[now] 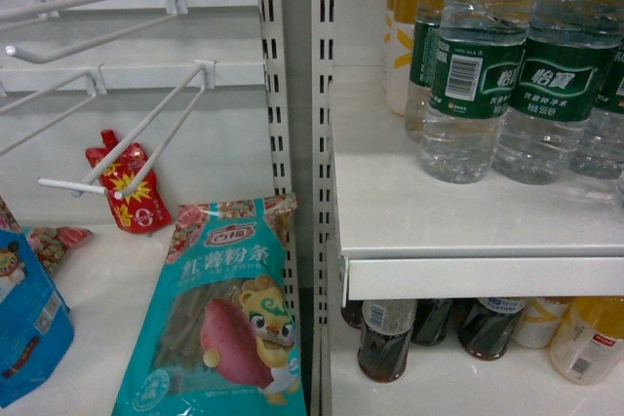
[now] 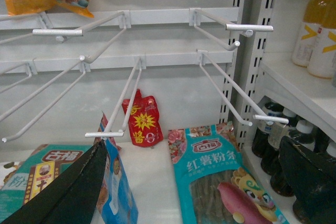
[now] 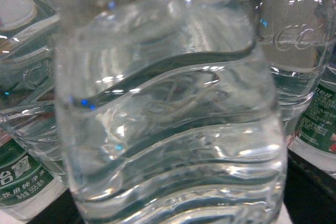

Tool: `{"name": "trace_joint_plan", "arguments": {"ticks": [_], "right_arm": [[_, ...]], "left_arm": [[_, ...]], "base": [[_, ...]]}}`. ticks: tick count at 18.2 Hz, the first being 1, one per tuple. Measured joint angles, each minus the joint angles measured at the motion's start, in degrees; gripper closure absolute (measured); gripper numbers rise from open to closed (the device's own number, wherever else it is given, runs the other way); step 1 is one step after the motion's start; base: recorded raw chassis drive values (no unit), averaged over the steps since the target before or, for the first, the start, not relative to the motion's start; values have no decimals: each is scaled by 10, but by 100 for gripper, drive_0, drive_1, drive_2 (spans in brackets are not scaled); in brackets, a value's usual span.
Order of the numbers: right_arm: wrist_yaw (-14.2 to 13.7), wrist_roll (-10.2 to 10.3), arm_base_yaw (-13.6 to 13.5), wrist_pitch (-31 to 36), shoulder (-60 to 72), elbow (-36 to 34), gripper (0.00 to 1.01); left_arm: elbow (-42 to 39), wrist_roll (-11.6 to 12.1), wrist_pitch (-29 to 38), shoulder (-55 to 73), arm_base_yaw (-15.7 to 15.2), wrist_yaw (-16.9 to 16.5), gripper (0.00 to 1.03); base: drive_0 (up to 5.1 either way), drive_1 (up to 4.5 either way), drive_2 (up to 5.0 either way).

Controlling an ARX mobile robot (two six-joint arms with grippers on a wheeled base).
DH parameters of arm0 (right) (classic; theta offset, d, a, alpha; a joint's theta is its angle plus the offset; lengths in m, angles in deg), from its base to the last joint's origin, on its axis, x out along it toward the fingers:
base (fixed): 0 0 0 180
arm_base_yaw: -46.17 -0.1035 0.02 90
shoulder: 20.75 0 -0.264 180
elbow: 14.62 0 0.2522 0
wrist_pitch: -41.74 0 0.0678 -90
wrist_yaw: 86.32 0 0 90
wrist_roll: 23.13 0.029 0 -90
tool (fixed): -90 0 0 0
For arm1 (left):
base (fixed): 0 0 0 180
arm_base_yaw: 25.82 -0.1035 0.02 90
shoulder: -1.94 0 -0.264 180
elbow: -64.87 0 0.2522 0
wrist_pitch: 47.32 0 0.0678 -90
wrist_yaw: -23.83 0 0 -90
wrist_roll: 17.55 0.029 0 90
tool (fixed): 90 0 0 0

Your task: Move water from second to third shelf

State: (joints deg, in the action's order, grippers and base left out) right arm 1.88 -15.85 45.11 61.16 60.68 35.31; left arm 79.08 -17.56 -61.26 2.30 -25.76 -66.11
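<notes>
Water bottle (image 3: 168, 129) fills right end effector's view.

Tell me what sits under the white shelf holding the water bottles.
Under the white metal shelf: dark cola bottles and yellow-orange juice bottles. Only their lower parts show; anything farther back is hidden.
</notes>
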Motion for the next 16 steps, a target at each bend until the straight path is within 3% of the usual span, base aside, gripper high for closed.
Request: {"name": "trace_joint_plan", "arguments": {"ticks": [2,9,16], "right_arm": [[1,2,0,-1,0,0,1],[11,1,0,-23,-12,0,3],[16,-16,-17,-134,-162,-33,3]], "left_arm": [[0,0,0,0,0,0,5],[0,0,0,0,0,0,5],[0,0,0,0,0,0,5]], "base": [[0,0,0],[0,0,0],[0,0,0]]}}
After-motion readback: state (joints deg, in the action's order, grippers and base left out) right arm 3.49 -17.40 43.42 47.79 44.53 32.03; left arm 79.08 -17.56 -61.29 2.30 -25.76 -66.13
